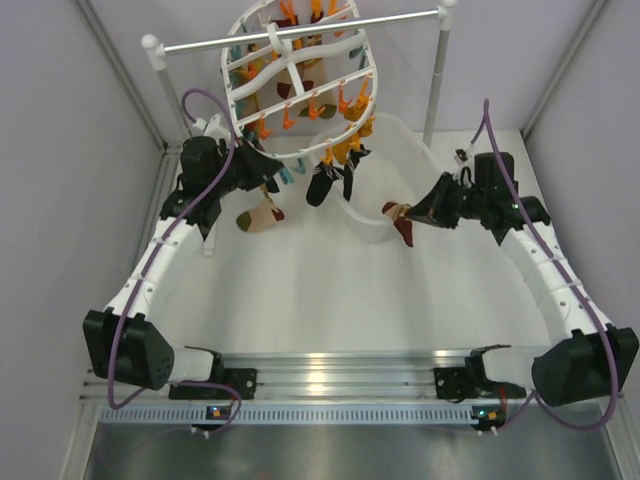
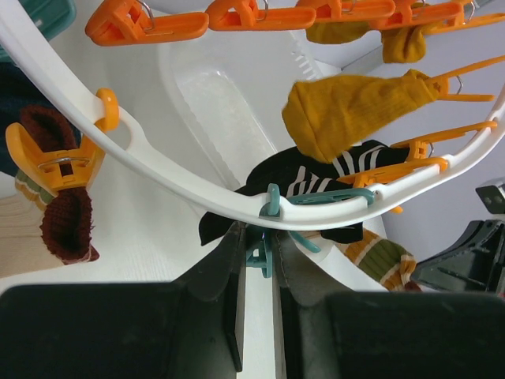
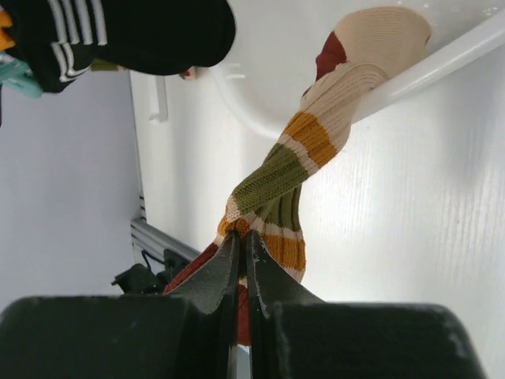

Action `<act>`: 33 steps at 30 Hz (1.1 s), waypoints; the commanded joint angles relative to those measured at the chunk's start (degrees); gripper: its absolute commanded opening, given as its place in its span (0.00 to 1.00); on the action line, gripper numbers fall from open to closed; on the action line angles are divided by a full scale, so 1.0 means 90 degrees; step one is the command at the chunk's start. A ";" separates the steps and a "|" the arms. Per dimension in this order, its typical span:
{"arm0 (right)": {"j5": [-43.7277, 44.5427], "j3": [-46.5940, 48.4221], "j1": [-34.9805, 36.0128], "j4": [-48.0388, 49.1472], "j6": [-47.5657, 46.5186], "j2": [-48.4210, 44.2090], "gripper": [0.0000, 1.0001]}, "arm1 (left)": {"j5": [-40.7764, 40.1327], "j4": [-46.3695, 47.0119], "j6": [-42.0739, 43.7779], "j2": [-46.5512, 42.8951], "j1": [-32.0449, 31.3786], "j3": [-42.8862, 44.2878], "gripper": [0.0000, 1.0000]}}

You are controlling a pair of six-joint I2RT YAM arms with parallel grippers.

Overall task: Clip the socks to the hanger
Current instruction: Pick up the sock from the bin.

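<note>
Right gripper (image 3: 243,241) is clamped tight on the striped sock (image 3: 286,166), which trails over the white tub's rim (image 3: 442,59). Left gripper (image 2: 259,245) pinches a teal clip (image 2: 271,207) on the hanger (image 2: 158,166), beside a clipped mustard sock (image 2: 347,110) and black sock (image 2: 268,178).

White links (image 1: 150,270), black joints (image 1: 130,350) and pincers (image 2: 258,257) (image 3: 243,257), purple cables (image 1: 487,125).

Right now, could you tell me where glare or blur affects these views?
Top external view: glare on the silver aluminium base rail, otherwise even light. Left wrist view: the left gripper, shut on a teal plastic clip, looks dark and soft. Right wrist view: the striped knitted sock in the right gripper is sharp; the white plastic tub is nearly washed out.
</note>
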 commanded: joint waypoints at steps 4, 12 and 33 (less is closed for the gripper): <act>-0.0304 0.0678 0.0552 0.0679 0.0206 -0.0394 0.00 | -0.0207 0.0846 -0.0034 -0.0271 0.0124 0.0050 0.00; 0.0740 0.2635 0.2223 0.0572 -0.0224 -0.0003 0.00 | -0.0207 0.0768 0.0015 -0.0173 0.0124 0.0285 0.00; 0.1893 0.2030 0.3503 0.1022 0.3730 0.2154 0.00 | -0.0197 0.0904 -0.0190 -0.0427 0.0134 -0.0008 0.00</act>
